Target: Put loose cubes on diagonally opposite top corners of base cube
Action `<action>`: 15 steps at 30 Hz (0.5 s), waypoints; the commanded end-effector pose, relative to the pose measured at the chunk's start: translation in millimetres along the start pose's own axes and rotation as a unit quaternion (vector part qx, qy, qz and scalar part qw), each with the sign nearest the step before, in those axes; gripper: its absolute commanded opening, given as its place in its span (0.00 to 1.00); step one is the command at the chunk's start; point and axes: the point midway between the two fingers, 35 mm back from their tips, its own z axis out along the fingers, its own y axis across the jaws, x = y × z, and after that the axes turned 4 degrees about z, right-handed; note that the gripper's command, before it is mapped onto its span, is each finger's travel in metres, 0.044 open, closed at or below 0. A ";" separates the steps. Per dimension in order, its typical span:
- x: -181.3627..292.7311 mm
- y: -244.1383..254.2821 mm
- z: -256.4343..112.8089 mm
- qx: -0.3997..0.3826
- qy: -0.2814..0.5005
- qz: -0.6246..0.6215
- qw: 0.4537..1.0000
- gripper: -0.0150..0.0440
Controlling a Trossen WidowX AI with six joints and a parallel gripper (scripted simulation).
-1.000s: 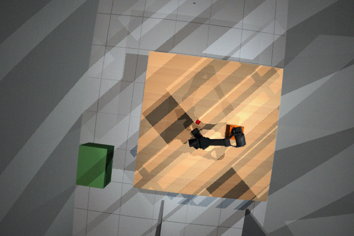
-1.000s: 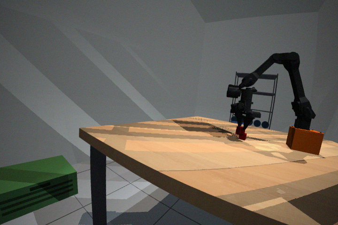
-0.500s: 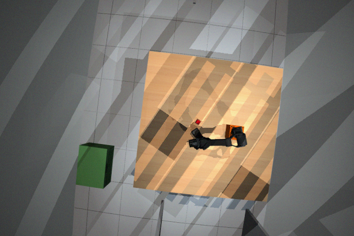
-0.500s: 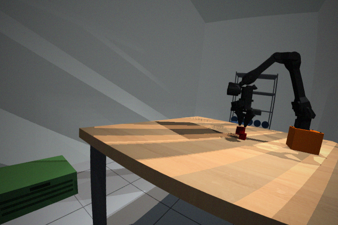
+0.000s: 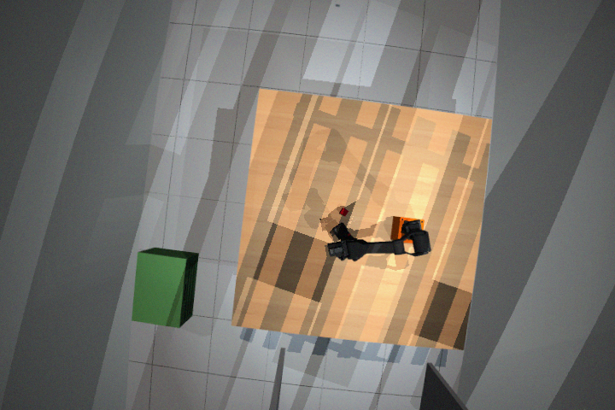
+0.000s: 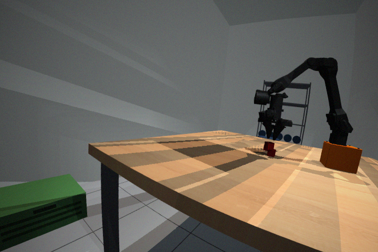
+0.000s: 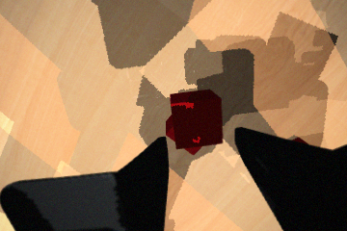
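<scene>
A dark red cube [image 6: 268,145] [image 7: 197,120] sits on the red base cube [image 7: 170,128], whose corners show past its left and lower edges in the wrist view. In the exterior view a lower red cube [image 6: 271,153] shows below it, apparently the base. The wrist view shows a sliver of another red cube [image 7: 300,141] behind the right finger. The top view shows one red cube [image 5: 342,211] beside the gripper; which one it is I cannot tell for sure. My gripper [image 6: 271,138] [image 7: 200,139] is part-open and empty, its fingertips just above the upper cube. Any gap between cubes is hidden.
The arm stands on an orange base block [image 5: 399,228] [image 6: 340,157] at the right. The wooden table [image 5: 289,125] [image 6: 240,205] carries strong striped shadows. A green box [image 5: 158,289] [image 6: 34,196] stands on the floor at the left. A shelf rack [image 6: 296,104] stands beyond the table.
</scene>
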 end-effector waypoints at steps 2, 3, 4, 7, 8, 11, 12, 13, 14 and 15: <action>-1.8 -0.5 -3.7 0.002 -0.005 0.000 1.000 0.60; -1.8 -0.5 -3.7 0.002 -0.005 0.000 1.000 0.60; -0.2 -1.5 -1.3 0.000 -0.002 -0.002 1.000 0.65; 5.6 -20.0 -7.3 0.000 -0.005 -0.027 1.000 0.70; 8.5 -28.0 -9.9 0.000 -0.007 -0.038 0.999 0.70; 18.7 -51.2 -17.8 0.001 -0.011 -0.072 0.997 0.70; 22.5 -58.7 -20.5 0.001 -0.012 -0.083 0.996 0.70; 26.6 -66.0 -23.1 0.002 -0.013 -0.095 0.995 0.70; 31.0 -73.1 -25.8 0.003 -0.012 -0.107 0.994 0.70; 35.6 -79.9 -28.5 0.003 -0.012 -0.119 0.993 0.70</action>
